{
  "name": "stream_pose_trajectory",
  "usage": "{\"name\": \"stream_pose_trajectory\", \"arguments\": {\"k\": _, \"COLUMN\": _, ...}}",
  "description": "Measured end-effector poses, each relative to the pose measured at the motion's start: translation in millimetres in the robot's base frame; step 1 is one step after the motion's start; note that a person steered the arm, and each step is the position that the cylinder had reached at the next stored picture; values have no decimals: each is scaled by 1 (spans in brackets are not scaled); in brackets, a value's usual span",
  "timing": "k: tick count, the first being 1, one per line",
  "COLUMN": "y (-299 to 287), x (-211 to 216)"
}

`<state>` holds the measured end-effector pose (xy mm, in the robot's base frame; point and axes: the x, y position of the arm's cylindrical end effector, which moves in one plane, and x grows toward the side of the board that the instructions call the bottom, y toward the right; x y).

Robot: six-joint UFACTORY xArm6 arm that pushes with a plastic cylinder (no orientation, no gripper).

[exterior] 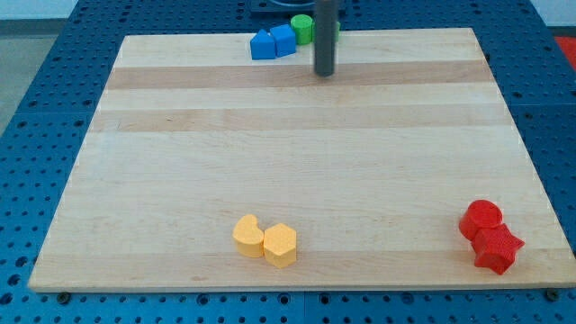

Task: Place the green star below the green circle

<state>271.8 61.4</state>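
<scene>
Nearest, at the view's bottom of the wooden board (297,171), sit two touching yellow blocks (265,240) and, at the right, a red cylinder (481,219) touching a red star (497,248). At the far edge, two blue blocks (273,42) touch a green circle (301,27). My tip (324,74), a clawless rod holding nothing, rests just beside them. A green sliver, perhaps the green star (337,29), peeks from behind the rod.

Bright, even light; faint shadows, perhaps slightly soft.
</scene>
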Motion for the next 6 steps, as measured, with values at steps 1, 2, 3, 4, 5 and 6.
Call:
{"name": "stream_pose_trajectory", "arguments": {"k": 1, "y": 25, "x": -58}}
{"name": "stream_pose_trajectory", "arguments": {"k": 2, "y": 25, "x": -80}}
{"name": "stream_pose_trajectory", "arguments": {"k": 3, "y": 20, "x": -80}}
{"name": "stream_pose_trajectory", "arguments": {"k": 4, "y": -6, "x": -79}}
{"name": "stream_pose_trajectory", "arguments": {"k": 5, "y": -73, "x": -37}}
{"name": "stream_pose_trajectory", "arguments": {"k": 6, "y": -103, "x": 32}}
